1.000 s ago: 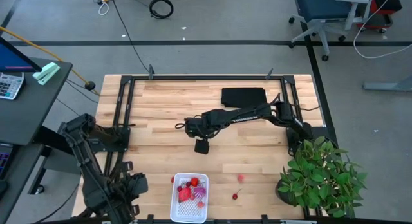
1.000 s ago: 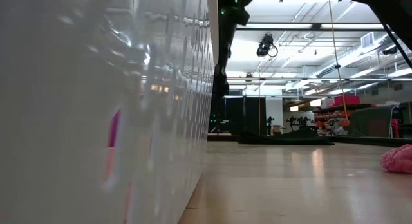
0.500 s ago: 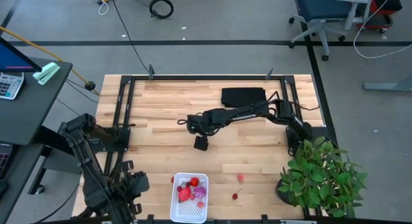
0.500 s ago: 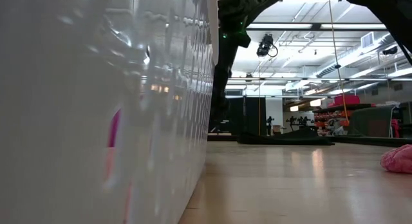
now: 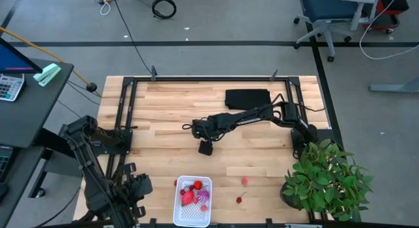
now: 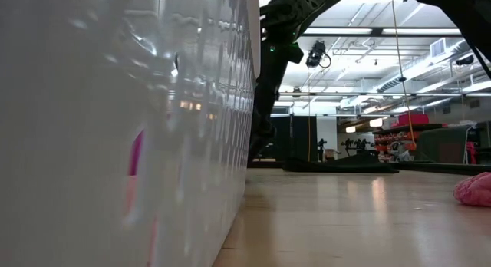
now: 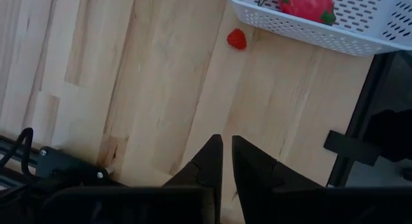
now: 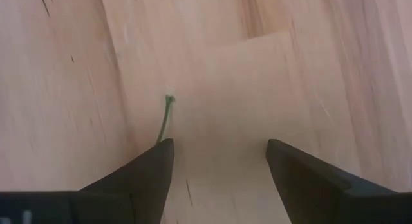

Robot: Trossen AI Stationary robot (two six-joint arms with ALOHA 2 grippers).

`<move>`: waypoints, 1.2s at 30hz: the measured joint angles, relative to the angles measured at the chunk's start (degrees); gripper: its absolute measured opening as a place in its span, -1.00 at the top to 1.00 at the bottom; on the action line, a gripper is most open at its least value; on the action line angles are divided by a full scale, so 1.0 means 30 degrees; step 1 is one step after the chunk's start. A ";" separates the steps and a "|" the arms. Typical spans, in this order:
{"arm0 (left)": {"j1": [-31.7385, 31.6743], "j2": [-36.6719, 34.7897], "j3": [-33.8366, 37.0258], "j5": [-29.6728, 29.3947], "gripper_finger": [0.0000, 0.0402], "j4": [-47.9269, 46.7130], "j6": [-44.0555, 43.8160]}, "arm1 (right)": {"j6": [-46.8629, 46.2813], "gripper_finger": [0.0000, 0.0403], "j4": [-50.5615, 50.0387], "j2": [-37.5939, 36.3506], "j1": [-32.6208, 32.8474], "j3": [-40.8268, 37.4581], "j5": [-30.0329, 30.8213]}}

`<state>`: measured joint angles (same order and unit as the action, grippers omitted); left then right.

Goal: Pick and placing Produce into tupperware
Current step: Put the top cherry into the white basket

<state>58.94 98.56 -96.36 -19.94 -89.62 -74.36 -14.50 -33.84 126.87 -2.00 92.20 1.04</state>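
The white tupperware (image 5: pixel 194 202) stands at the table's near edge and holds several red pieces and a purple one. Its wall (image 6: pixel 115 129) fills the left of the low view. A small red piece (image 7: pixel 237 38) lies on the wood just outside the tupperware's left wall. To its right lie a pink piece (image 5: pixel 244 180) and a small red one (image 5: pixel 239 199). My right gripper (image 8: pixel 219 143) is open, low over the table's middle (image 5: pixel 194 128). A thin green stem (image 8: pixel 164 118) lies beside one of its fingers. My left gripper (image 7: pixel 224 143) hangs shut at the near left, left of the tupperware.
A flat black cloth (image 5: pixel 247 97) lies at the far side of the table. A green potted plant (image 5: pixel 327 179) stands at the near right corner. A black frame (image 5: pixel 124 110) runs along the table's edges. Bare wood lies between the right gripper and the tupperware.
My right gripper has come down toward the table's middle, still open, and its arm now shows lower in the low view. Nothing on the table has moved.
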 joint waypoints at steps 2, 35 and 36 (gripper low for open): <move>0.0000 0.0000 0.0000 0.0000 0.80 0.0000 0.0003 | 0.0000 -0.29 0.0076 0.0000 0.0019 0.0000 0.0000; 0.0000 0.0000 0.0000 -0.1290 0.86 0.0007 -0.0361 | -0.1252 0.24 0.0724 0.0066 0.1042 -0.0007 0.0643; 0.0000 0.0000 0.0001 -0.1290 0.86 0.0007 -0.0361 | -0.1418 0.30 0.0794 0.0073 0.1049 -0.0007 0.0640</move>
<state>58.94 98.56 -96.35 -23.81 -89.60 -75.44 -18.76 -31.46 127.09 1.15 92.18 2.96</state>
